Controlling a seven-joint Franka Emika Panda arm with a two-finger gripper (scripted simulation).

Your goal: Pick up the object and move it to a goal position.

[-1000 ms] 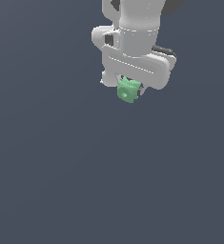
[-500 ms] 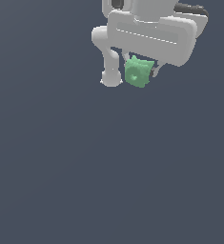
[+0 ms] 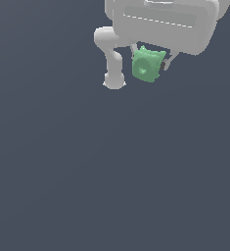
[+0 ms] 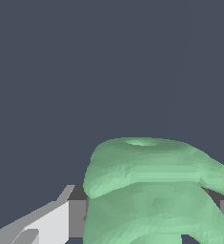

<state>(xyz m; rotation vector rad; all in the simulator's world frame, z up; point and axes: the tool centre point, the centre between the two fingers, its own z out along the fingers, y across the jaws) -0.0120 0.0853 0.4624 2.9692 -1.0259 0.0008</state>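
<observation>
The tool is closed on the object, which is held between its fingers and hangs clear of the dark tabletop. Compared with a second ago, the hand is seen higher and nearer the exterior view's right, and the block is carried with it. The lift is judged done and the transfer under way; no goal marker is visible.

Sim scene, no real room: flat uniform dark grey-blue backdrop in both views, no furniture, walls or floor texture. Untextured white arm and faceted low-poly shading, plain simulator rendering
</observation>
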